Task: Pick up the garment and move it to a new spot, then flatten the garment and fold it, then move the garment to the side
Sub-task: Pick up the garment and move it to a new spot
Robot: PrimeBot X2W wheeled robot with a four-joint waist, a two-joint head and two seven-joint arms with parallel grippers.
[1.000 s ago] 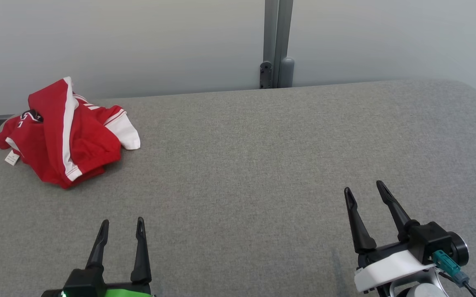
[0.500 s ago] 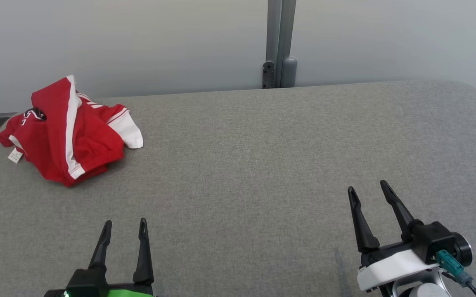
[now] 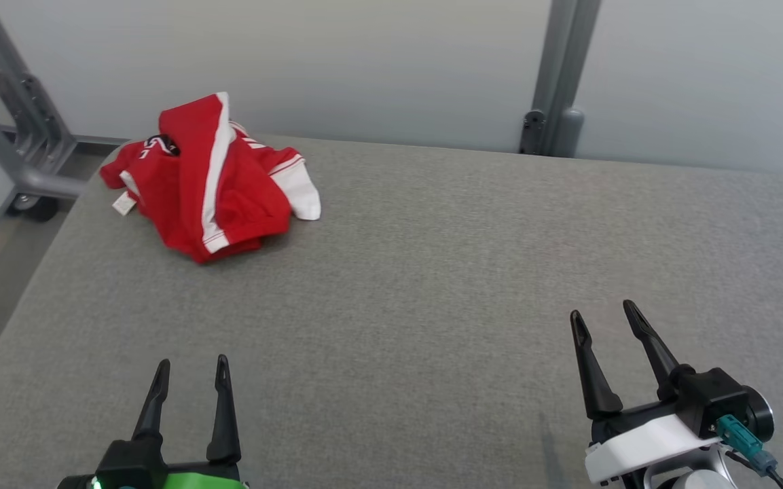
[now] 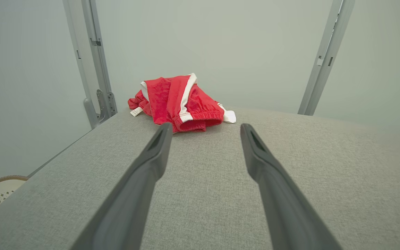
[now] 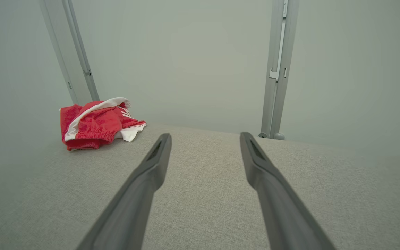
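The left gripper point(image 3: 191, 361) is spread wide, its two dark fingers nearly parallel, with nothing between them and nothing in its hold. It sits over the near left part of the grey table point(image 3: 432, 285). In the left wrist view, bare table cloth shows through the gap between the fingers, and the tips appear clear of the surface. The right gripper point(image 3: 602, 309) is spread about as wide and also holds nothing. It is at the near right, with its fingers leaning a little toward the left in the head view. The right wrist view shows table cloth in the gap there too.

The garment point(image 3: 208, 183) is red with white stripes and a white edge. It lies in a crumpled heap at the far left corner of the table, close to the back and left edges. A small white label point(image 3: 121, 203) sticks out on its left side. The garment is well apart from both grippers. In the left wrist view it lies straight ahead, beyond the fingertips; in the right wrist view it is far off to the left. A pale wall point(image 3: 377, 61) with a grey post point(image 3: 557, 75) stands behind the table.
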